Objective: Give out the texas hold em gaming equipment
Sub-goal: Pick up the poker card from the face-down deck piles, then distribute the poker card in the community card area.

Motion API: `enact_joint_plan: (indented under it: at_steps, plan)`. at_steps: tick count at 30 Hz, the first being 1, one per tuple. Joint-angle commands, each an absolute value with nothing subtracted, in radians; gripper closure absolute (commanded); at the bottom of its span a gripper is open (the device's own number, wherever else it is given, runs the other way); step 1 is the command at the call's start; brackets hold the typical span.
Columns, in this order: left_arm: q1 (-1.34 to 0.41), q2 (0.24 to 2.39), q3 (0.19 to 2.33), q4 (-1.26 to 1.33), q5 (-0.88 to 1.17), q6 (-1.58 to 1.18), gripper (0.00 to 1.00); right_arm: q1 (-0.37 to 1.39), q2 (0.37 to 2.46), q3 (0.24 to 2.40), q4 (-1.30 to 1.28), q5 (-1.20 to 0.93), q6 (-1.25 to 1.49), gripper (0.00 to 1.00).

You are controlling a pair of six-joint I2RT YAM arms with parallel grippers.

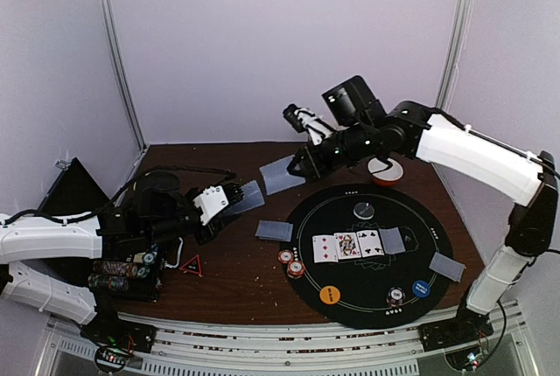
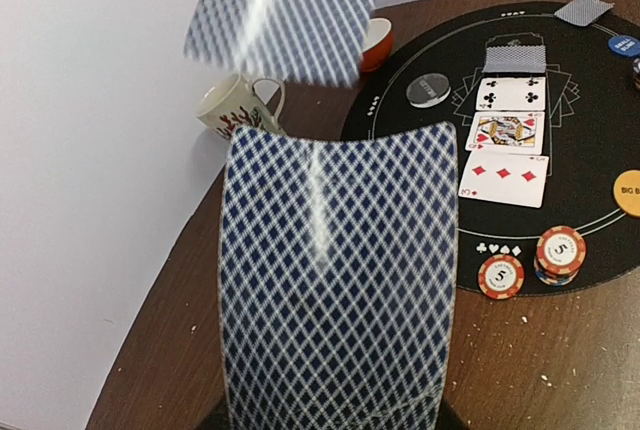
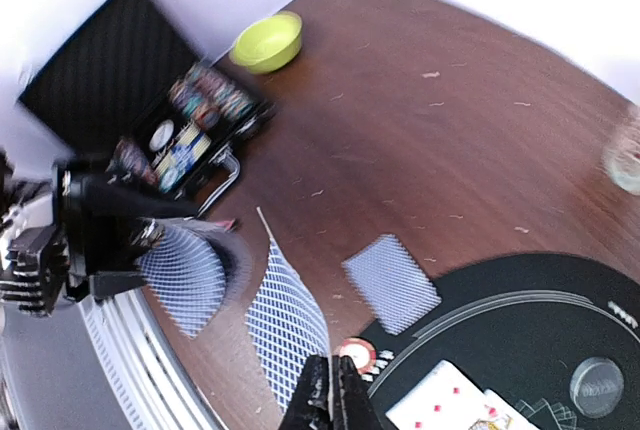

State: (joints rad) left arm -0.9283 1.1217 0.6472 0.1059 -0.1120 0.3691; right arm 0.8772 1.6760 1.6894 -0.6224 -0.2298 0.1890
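Left wrist view is filled only in its lower middle by a bowed playing card [image 2: 340, 280], glossy with a blue-and-white lattice back, its long edges curving up from the bottom of the view. That view hides the fingers holding it. From above, the left gripper [image 1: 229, 194] is clamped on the card's near end, clear of the wood.

The right gripper [image 3: 330, 395] has its two dark fingers pressed together on the corner of a second lattice-backed card [image 3: 285, 315], held thin edge up in the air. The two held cards are close, with a narrow gap between them.

A thin round black mat [image 1: 346, 302] lies flat on the scuffed brown wooden table [image 1: 236, 280]. In a row at the mat's middle are three white face-up cards [image 1: 348, 244], with a face-down one just beside them. Two stacks of red-and-white striped poker chips [image 1: 291, 262] sit at the mat's left rim. A flat orange round button [image 1: 329, 294] and a blue round button [image 1: 421, 288] lie near its front edge.

A single face-down card [image 1: 273, 230] lies just outside the mat's left rim, on the bare wood between it and the left gripper. A white mug with a red pattern [image 2: 235, 105] stands by the far wall.
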Motion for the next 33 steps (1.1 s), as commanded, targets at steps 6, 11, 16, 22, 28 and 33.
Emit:
enact_joint_plan:
  at_steps: [6,11,16,22,28,33]
  plan:
    - [-0.929,1.1,0.652,0.171,-0.102,0.373,0.62,0.44,1.071,0.935,-0.157,-0.007,0.705,1.0]
    - [-0.928,1.101,0.652,0.172,-0.098,0.371,0.62,0.263,0.871,0.595,-0.077,0.084,0.902,1.0]
    - [-0.928,1.101,0.651,0.172,-0.099,0.371,0.62,0.199,0.78,0.33,0.012,0.119,1.049,1.0]
    - [-0.928,1.109,0.65,0.172,-0.101,0.371,0.62,0.192,0.846,0.209,0.121,0.076,1.126,1.0]
    - [-0.928,1.112,0.65,0.172,-0.104,0.373,0.62,0.193,0.901,0.196,0.141,0.105,1.163,1.0]
    - [-0.928,1.116,0.65,0.173,-0.103,0.372,0.62,0.198,0.92,0.148,0.179,0.154,1.273,1.0]
